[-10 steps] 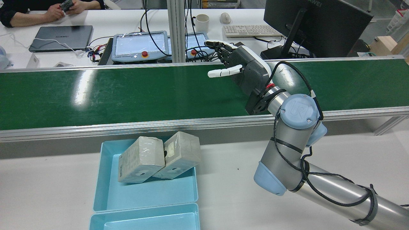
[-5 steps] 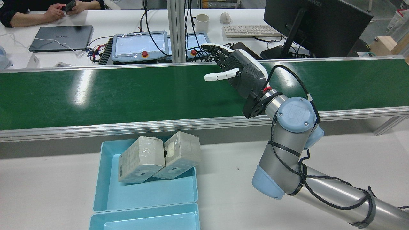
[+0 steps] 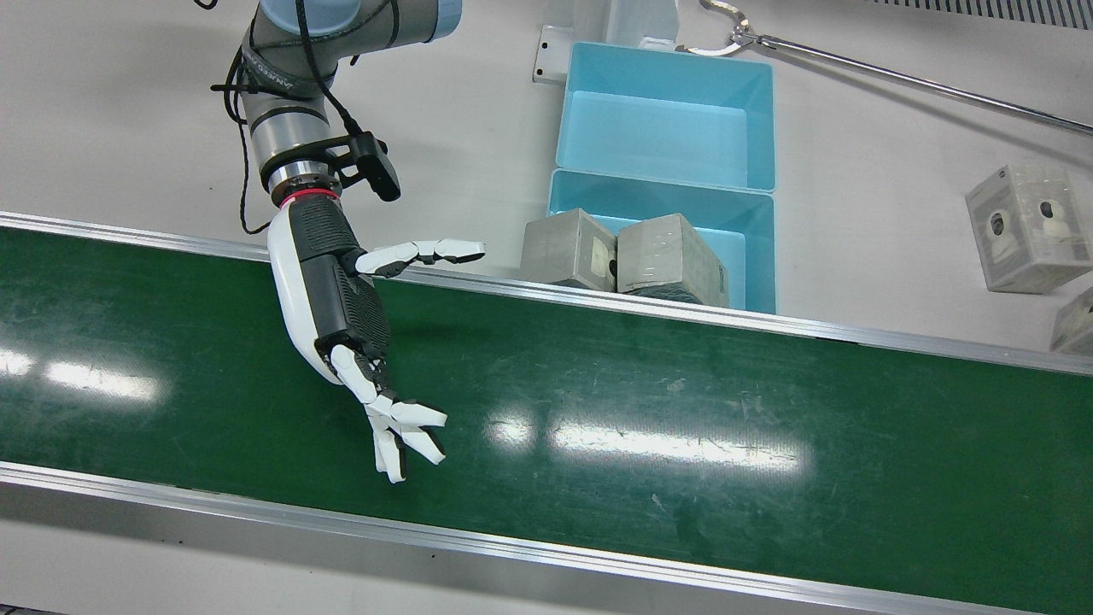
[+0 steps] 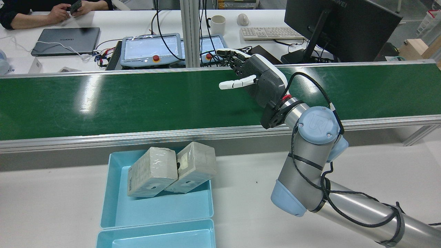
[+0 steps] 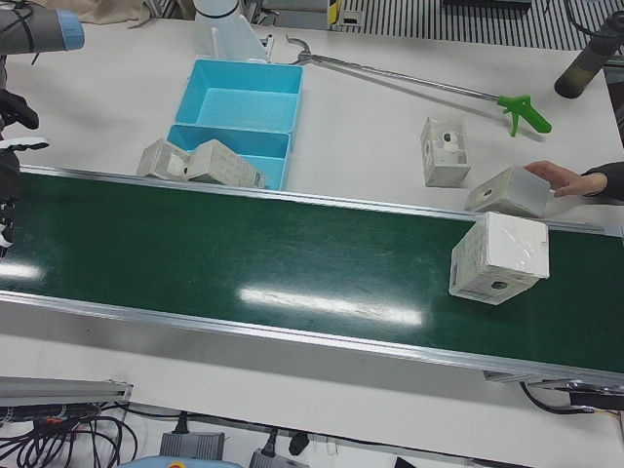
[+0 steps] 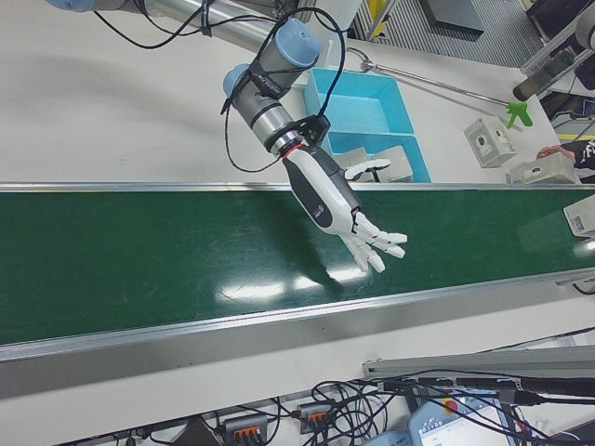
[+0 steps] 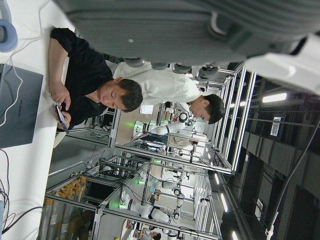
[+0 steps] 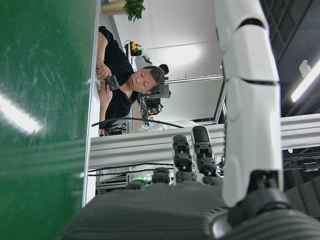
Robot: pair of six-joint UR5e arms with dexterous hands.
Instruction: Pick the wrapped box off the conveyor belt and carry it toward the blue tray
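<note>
A wrapped box (image 5: 499,258) stands tilted on the green conveyor belt (image 5: 292,263) at the right end of the left-front view; its edge also shows in the right-front view (image 6: 581,216). My right hand (image 3: 333,299) is open and empty above the belt, fingers spread, far from that box; it also shows in the rear view (image 4: 262,77) and the right-front view (image 6: 335,200). The blue tray (image 3: 666,128) sits beside the belt with two wrapped boxes (image 3: 570,250) (image 3: 672,259) leaning in it. My left hand (image 7: 190,25) shows only as a palm edge.
More wrapped boxes (image 5: 446,151) lie on the white table past the belt, one (image 5: 512,190) under a person's hand (image 5: 565,177). A long grabber tool (image 5: 419,83) lies near the tray. Desks with monitor and pendants (image 4: 151,50) stand behind the belt.
My right hand has shifted slightly left along the belt, still open. The boxes in the tray have not moved.
</note>
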